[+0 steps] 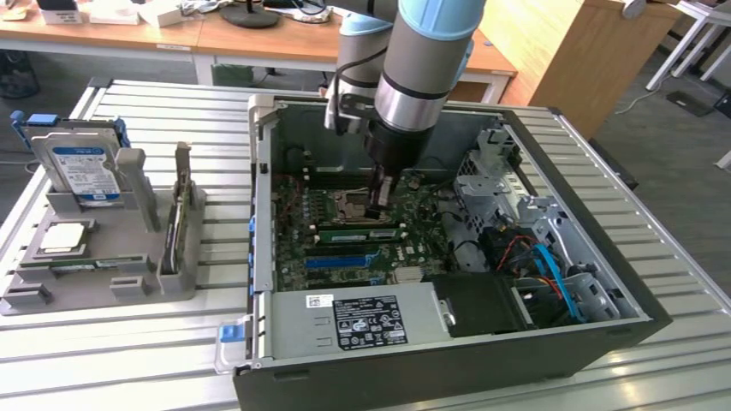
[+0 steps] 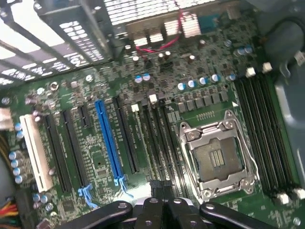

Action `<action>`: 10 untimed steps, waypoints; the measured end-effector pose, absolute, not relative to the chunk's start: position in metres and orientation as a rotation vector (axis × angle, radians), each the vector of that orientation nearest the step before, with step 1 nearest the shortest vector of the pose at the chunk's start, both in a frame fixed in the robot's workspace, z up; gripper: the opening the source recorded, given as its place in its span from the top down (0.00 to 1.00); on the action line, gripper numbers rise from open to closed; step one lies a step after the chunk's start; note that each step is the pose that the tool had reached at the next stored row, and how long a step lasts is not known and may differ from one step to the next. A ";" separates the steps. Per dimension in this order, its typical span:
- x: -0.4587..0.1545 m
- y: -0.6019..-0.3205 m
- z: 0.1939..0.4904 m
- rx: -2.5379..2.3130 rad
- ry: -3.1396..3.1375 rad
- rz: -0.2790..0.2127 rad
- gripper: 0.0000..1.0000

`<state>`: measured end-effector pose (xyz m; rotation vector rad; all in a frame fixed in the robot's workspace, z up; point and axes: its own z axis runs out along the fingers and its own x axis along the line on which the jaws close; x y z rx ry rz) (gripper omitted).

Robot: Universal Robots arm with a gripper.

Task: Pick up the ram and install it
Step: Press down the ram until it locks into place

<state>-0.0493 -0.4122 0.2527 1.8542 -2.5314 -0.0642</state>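
The open computer case (image 1: 260, 214) lies on the slatted table with its motherboard (image 2: 157, 86) facing up. My gripper (image 1: 381, 208) reaches down into it, its fingers shut, with nothing visible between them. In the exterior view a green ram stick (image 1: 356, 233) lies along the memory slots just in front of the fingertips; I cannot tell whether they touch it. In the wrist view my gripper (image 2: 161, 191) hangs low over the dark memory slots (image 2: 164, 138). These slots run between the blue expansion slot (image 2: 108, 143) and the empty CPU socket (image 2: 219, 157).
A grey parts tray (image 1: 23, 300) stands at the exterior view's left. It holds a blue-labelled hard drive (image 1: 86, 167), a square silver CPU (image 1: 65, 238) and a narrow green board (image 1: 98, 265). The power supply (image 1: 354, 321), cables (image 1: 549, 265) and a drive cage (image 1: 485, 175) crowd the case.
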 end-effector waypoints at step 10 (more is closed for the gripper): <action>-0.049 -0.412 0.253 1.636 -2.682 -0.064 0.89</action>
